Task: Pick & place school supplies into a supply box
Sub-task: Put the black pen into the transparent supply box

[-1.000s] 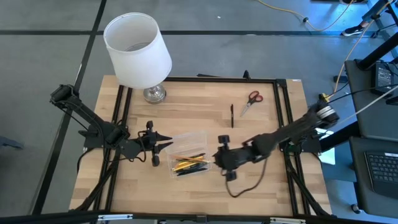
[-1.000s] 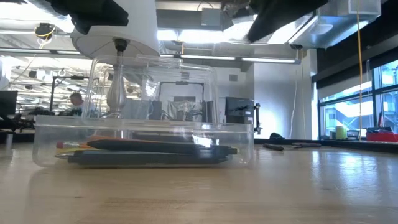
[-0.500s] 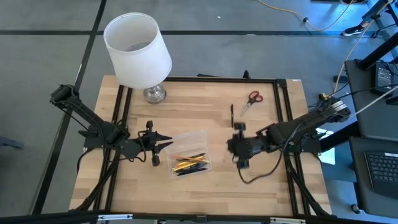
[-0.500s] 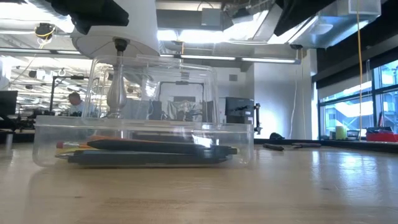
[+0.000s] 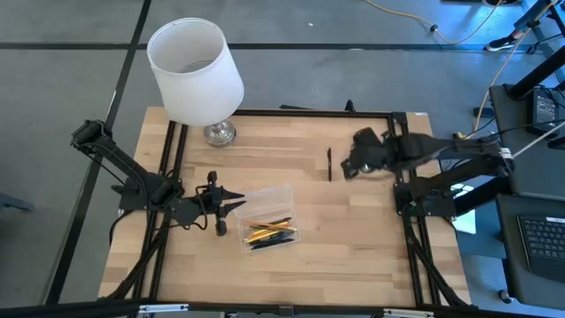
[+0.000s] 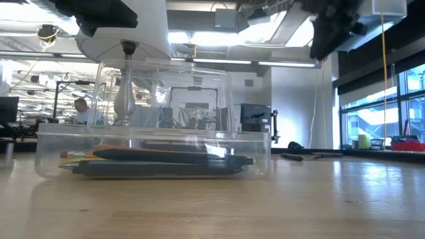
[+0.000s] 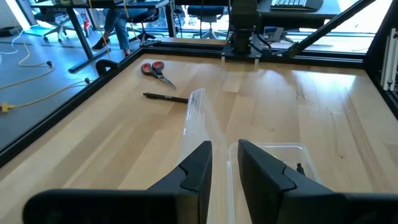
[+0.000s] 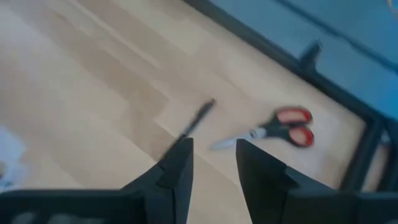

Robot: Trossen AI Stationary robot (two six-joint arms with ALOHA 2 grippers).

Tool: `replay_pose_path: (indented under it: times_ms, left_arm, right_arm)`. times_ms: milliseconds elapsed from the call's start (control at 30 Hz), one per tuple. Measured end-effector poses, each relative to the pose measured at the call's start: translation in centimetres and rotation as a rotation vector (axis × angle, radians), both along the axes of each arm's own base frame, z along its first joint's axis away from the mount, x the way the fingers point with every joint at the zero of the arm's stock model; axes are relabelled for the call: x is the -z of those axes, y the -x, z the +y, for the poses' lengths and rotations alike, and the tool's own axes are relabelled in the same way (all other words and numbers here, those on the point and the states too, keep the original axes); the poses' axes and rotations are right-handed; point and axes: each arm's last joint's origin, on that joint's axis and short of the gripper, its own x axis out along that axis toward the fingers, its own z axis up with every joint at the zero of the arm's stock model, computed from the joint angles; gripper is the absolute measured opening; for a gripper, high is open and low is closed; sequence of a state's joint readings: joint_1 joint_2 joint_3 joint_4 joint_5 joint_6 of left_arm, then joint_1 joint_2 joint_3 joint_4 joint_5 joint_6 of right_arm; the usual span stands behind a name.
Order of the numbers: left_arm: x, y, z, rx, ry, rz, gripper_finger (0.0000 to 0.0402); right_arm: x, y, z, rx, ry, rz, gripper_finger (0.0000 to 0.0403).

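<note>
Overhead, table (image 5: 353,247): bare wood, grey floor around.
Lamp (image 5: 194,71): far corner.
Box (image 5: 267,218): just beside left gripper (image 5: 231,208), narrowly parted, empty.
Scissors (image 8: 283,129), pen (image 8: 196,118): just beyond right gripper (image 8: 211,155), slightly parted, empty.

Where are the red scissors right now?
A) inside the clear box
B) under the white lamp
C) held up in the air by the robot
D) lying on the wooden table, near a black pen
D: the red scissors lie flat on the table beside the black pen, outside the clear box, and the right end effector is above them, holding nothing.
</note>
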State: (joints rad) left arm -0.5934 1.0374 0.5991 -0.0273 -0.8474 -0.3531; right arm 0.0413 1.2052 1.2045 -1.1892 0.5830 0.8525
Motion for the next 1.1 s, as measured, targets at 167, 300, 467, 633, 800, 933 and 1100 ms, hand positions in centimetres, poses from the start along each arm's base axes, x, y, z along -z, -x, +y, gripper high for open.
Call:
replay_pose_path:
  times_ms: [167, 300, 467, 633, 800, 933, 1100]
  left_arm:
    - [0.0, 0.0, 0.0, -0.012, -0.005, -0.003, 0.0072]
    - [0.0, 0.0, 0.1, -0.022, -0.009, -0.006, 0.0072]
    - [0.0, 0.0, 0.1, -0.021, -0.009, -0.006, 0.0072]
    - [0.0, 0.0, 0.1, -0.017, -0.007, -0.005, 0.0072]
    - [0.2, 0.1, 0.0, 0.028, 0.002, 0.027, 0.0072]
    - [0.3, 0.1, 0.0, 0.022, 0.013, 0.027, 0.0072]
    - [0.3, 0.1, 0.0, 0.018, 0.005, 0.027, 0.0072]
  right_arm:
    - [0.7, -1.0, -3.3, 0.055, -0.087, 0.022, 0.0125]
    - [2.0, -3.0, -6.1, 0.013, -0.149, 0.017, 0.0125]
    - [3.7, -5.6, -9.6, -0.068, -0.196, -0.043, 0.0125]
    - [4.4, -7.6, -11.5, -0.170, -0.279, -0.200, 0.0125]
    - [6.1, -7.9, -12.9, -0.132, -0.307, -0.185, 0.0125]
    - [9.0, -7.4, -13.6, -0.094, -0.304, -0.225, 0.0125]
    - [12.3, -5.6, -14.4, -0.057, -0.384, -0.257, 0.0125]
